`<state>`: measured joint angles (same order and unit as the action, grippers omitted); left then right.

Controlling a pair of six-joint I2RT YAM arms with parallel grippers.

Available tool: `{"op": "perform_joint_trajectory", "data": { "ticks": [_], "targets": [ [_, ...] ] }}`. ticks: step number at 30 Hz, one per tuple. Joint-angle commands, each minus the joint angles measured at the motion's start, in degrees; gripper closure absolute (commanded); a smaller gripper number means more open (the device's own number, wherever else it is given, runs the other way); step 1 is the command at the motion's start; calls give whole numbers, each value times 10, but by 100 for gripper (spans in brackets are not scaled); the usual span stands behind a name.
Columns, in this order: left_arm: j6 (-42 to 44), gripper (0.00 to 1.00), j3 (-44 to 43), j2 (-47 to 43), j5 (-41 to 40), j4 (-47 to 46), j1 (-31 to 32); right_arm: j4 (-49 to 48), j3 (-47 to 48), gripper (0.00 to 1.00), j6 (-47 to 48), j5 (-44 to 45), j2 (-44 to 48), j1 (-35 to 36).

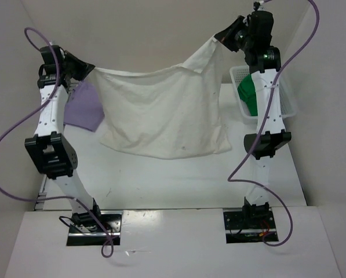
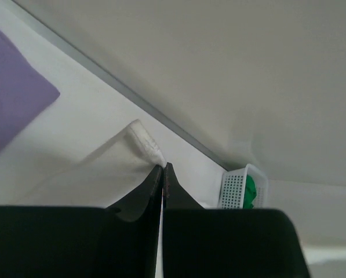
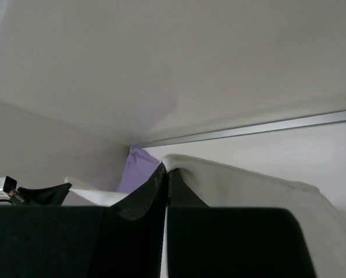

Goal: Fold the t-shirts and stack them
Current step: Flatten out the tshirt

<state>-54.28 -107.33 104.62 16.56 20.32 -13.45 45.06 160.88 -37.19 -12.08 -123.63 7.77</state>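
Note:
The cream white t-shirt [image 1: 161, 113] hangs stretched between both arms, its lower edge resting on the table. My left gripper [image 1: 90, 68] is shut on its left corner, and a white tuft of cloth [image 2: 144, 142] sticks out past the left gripper [image 2: 163, 167] tips. My right gripper [image 1: 220, 38] is shut on the shirt's right corner, held higher; the cream white t-shirt [image 3: 248, 179] drapes away from the right gripper [image 3: 166, 171]. The lavender t-shirt [image 1: 83, 107] lies at the left behind my left arm. The green t-shirt [image 1: 248, 95] sits in the basket.
A white mesh basket [image 1: 288, 101] stands at the table's right, partly behind my right arm; it also shows as the basket [image 2: 236, 188] far off in the left wrist view. Walls close in the back and sides. Purple cables loop beside both arms.

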Motion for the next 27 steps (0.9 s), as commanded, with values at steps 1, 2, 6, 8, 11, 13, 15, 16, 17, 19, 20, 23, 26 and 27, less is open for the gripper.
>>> {"op": "perform_joint_trajectory", "data": {
  "ticks": [1,2,6,8,11,13,15,16,17,19,20,23,26,27],
  "targets": [
    [-12,100,-155,35,9,-20,-3,-141,24,100,-61,-60,30,-48],
    [-12,100,-191,42,9,-19,-3,-154,35,100,-80,-79,30,-54],
    [-50,100,-257,24,26,-53,-32,-222,25,100,-112,-99,80,-72],
    [-56,100,-249,13,32,-76,-45,-227,40,100,-112,-99,86,-79],
    [-37,100,-268,1,15,-73,-50,-233,22,100,-107,-99,102,-84],
    [-37,100,-241,-6,15,-89,-50,-217,8,100,-90,-109,103,-89],
    [-31,100,-167,-30,15,-104,-50,-138,-2,100,-69,-133,97,-89],
    [-23,100,-132,-43,15,-122,-50,-107,-16,100,-28,-133,97,-89],
    [-23,100,-93,-76,8,-134,-50,-64,-76,100,-4,-125,105,-70],
    [-2,100,30,-107,2,-155,-50,-91,-212,100,41,-98,189,-54],
    [4,100,67,-133,2,-155,-50,-135,-404,100,41,-98,234,-54],
    [9,100,214,-182,3,-171,-50,-182,-599,100,63,-91,339,-54],
    [28,100,335,-233,-12,-155,-45,-155,-748,100,89,-67,404,-40],
    [34,100,362,-245,-18,-142,-45,-149,-785,100,89,-61,423,-40]
  ]
}}
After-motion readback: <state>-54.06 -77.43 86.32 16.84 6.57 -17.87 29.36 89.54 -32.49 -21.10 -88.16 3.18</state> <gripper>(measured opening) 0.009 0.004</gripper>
